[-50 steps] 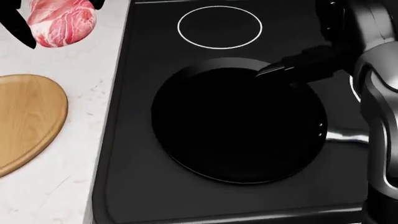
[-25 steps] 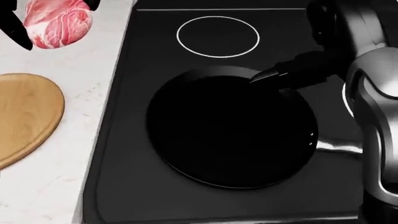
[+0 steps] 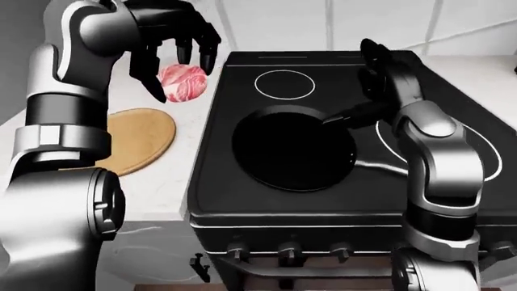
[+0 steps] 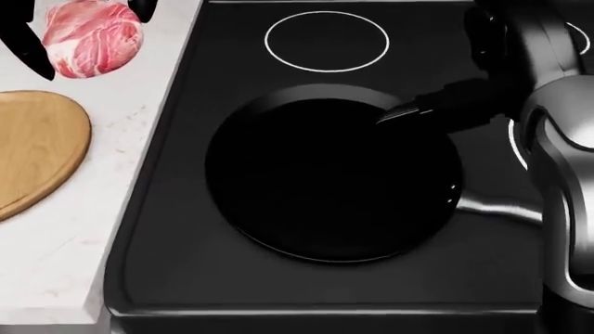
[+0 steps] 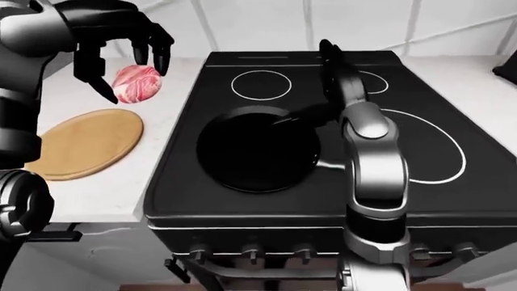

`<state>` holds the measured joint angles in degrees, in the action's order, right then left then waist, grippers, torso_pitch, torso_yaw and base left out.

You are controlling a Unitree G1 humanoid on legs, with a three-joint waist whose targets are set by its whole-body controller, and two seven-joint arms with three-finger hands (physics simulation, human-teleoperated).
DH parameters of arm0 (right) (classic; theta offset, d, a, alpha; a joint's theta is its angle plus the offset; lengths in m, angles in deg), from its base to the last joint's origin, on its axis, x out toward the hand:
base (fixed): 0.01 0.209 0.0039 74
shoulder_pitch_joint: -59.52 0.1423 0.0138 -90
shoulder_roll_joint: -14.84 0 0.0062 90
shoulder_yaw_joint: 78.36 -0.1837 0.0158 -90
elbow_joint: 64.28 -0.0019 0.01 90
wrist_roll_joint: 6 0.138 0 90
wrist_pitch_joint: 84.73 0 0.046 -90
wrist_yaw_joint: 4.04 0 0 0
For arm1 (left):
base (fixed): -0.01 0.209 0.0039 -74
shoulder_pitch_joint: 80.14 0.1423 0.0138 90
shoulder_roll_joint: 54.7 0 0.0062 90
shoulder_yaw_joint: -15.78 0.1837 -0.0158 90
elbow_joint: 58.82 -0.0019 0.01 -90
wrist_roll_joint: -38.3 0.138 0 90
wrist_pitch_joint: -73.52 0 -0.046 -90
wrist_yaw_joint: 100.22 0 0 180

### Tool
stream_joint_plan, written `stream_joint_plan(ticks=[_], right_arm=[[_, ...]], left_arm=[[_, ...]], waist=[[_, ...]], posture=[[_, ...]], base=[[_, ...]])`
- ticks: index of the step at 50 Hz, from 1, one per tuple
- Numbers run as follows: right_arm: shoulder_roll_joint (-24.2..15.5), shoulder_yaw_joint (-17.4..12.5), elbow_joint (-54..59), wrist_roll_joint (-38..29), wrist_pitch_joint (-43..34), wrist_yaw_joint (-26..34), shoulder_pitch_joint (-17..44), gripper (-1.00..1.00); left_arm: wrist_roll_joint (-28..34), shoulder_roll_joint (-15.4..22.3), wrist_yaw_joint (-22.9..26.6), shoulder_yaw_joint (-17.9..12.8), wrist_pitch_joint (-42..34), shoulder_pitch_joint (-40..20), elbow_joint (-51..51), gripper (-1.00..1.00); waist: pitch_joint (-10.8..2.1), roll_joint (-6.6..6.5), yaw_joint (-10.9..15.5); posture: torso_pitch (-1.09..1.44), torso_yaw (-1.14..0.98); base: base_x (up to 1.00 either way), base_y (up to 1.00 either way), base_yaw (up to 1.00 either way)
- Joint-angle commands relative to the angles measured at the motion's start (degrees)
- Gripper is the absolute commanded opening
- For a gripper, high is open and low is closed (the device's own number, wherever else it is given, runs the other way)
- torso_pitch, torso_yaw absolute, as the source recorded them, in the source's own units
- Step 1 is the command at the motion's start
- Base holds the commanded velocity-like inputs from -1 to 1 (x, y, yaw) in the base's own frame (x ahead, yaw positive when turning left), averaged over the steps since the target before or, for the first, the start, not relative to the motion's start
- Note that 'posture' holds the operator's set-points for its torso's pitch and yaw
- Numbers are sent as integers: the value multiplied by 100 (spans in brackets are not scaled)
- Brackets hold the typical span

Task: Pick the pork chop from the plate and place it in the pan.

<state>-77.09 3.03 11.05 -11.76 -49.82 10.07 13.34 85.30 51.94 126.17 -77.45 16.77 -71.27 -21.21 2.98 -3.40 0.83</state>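
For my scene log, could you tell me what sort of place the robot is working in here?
Most likely a simulated home kitchen: a black stove with ringed burners and front knobs, a white countertop beside it, tiled wall behind, and a pan on the stove.

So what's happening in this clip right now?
The left robot hand holds the pork chop in the air above the white counter, beside the wooden plate. The black pan on the stove is empty. The right robot hand sits at the pan's rim.
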Motion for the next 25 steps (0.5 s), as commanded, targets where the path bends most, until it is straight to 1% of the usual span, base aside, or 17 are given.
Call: stream_joint_plan(ticks=[1,2,3,4,5,8,13,14,15,16,17,18,19,21,22,24,25], right_arm=[[-82,-59,-133,10,187,-12,166,100],[-75,-58,-115,13,214,-20,154,100],[-64,-46,-150,14,176,-28,155,100],[-52,-28,-176,7,182,-35,120,100],[-51,-39,-200,11,154,-35,118,100],[-94,-43,-185,14,123,-10,166,100],[-102,-47,-184,3,121,0,175,100],[-94,-47,-167,6,162,-2,158,100],[-94,-46,-184,7,145,-1,161,100],[-98,-45,-203,8,102,2,184,100],[-98,-45,-189,6,119,-2,182,100],[-101,-43,-195,6,119,3,175,100],[-109,-50,-235,5,86,8,172,100],[-120,-49,-210,5,92,14,200,100],[-113,-54,-177,7,118,6,211,100],[-27,28,-153,-21,182,-42,153,100],[-22,22,-137,-24,208,-41,139,100]], left_arm=[[-120,46,-104,-111,-25,-232,271,-98],[-131,35,-66,-115,-47,-221,337,-98],[-138,29,-52,-117,-61,-223,351,-98],[-137,26,-59,-117,-66,-228,339,-98],[-133,31,-64,-112,-51,-223,331,-98],[-124,55,-98,-113,-22,-232,271,-98],[-127,36,-116,-113,-44,-250,242,-98],[-160,20,-64,-123,-71,-242,282,-98],[-161,27,-44,-118,-65,-228,334,-98],[-177,13,-23,-124,-93,-244,348,-98],[-171,14,-36,-117,-80,-245,332,-98],[-163,14,-59,-112,-78,-273,290,-98],[-166,24,-55,-112,-68,-287,267,-98],[-177,38,-29,-119,-86,-285,286,-98],[-192,42,-5,-120,-61,-252,321,-98],[-198,70,-32,-129,-52,-292,255,-98],[-210,61,-15,-132,-69,-297,267,-98]], waist=[[-180,-15,-21],[-229,-95,-55],[-260,-87,-41],[-283,-48,-32],[-288,-30,-33],[-226,85,-32],[-203,338,-24],[-131,568,45],[-140,771,119],[-121,887,140],[-56,633,66],[-77,615,70],[-99,550,51],[-144,372,-8],[-163,254,-43],[-111,319,-57],[-131,327,-64]], posture=[[0,0],[0,0],[0,0],[0,0],[0,0],[0,0],[0,0],[0,0],[0,0],[0,0],[0,0],[0,0],[0,0],[0,0],[0,0],[0,0],[0,0]], base=[[0,-24,0],[0,-25,0],[0,-23,0],[0,-23,0],[0,-23,0],[0,-23,0],[0,-20,0],[0,0,0],[0,0,0],[0,0,0],[0,0,0],[0,0,0],[0,0,0],[0,0,0],[0,0,0],[0,0,0],[0,0,0]])
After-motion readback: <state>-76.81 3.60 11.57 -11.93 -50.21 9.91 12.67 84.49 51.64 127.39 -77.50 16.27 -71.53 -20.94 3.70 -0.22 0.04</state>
